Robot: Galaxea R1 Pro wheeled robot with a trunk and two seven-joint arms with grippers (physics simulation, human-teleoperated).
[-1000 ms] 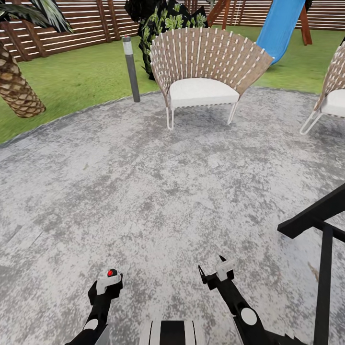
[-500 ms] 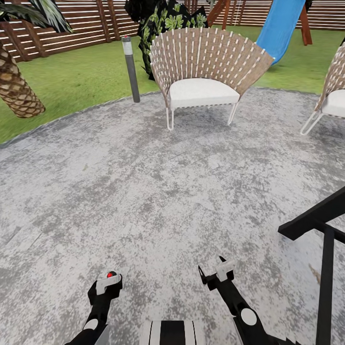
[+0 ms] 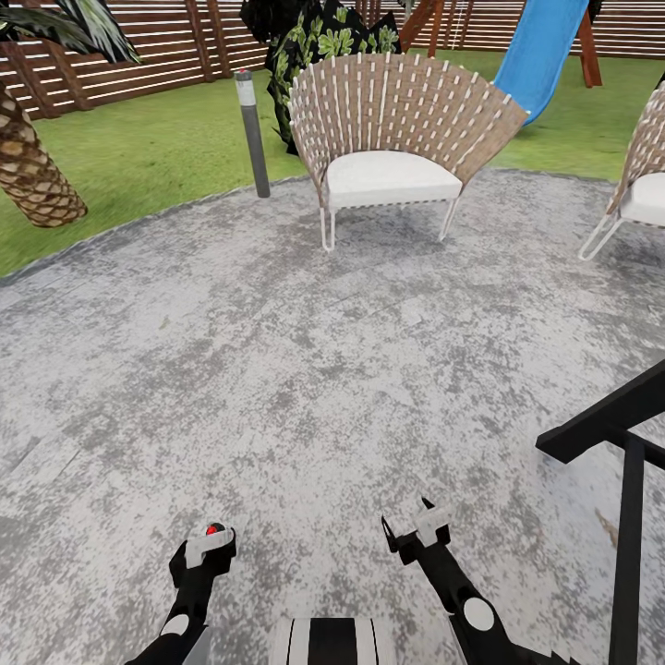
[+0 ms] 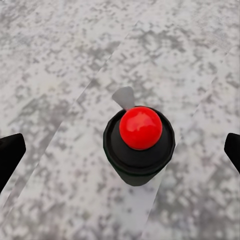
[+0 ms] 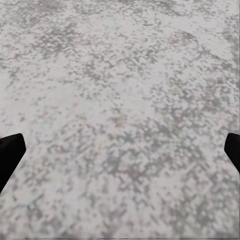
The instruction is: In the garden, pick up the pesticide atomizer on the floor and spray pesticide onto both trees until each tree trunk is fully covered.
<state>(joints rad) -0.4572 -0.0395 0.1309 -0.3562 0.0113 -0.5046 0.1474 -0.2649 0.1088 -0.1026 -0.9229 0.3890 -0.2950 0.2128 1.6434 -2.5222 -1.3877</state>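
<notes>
The left end effector (image 4: 120, 150) hangs low over the floor (image 3: 305, 369) with its two dark fingers (image 4: 10, 155) spread wide. Between them, touching neither, stands the pesticide atomizer (image 4: 140, 145), a small dark bottle seen from straight above, its round red top facing up at the wrist camera. From the head view the same red dot (image 3: 213, 529) peeks out just at the tip of the left end effector (image 3: 205, 547), close in front of the robot's base.

The right end effector (image 3: 417, 531) sits beside it, a little apart, fingers likewise spread. Its wrist view looks down on bare mottled grey-and-white stone between the fingertips (image 5: 11, 152).

Farther out, the paving runs in a round sweep to the lawn (image 3: 157, 139). A woven chair with a white cushion (image 3: 392, 139) stands at the far edge of the stone, a second one (image 3: 637, 180) at the right edge. A grey bollard light (image 3: 252, 134) stands beside the first chair, a scaly palm trunk (image 3: 32, 166) off to the left. Behind are a blue slide (image 3: 540, 55), leafy shrubs (image 3: 319, 37) and the brown slatted fence (image 3: 139, 46). A black frame (image 3: 619, 443) juts in at the right.
</notes>
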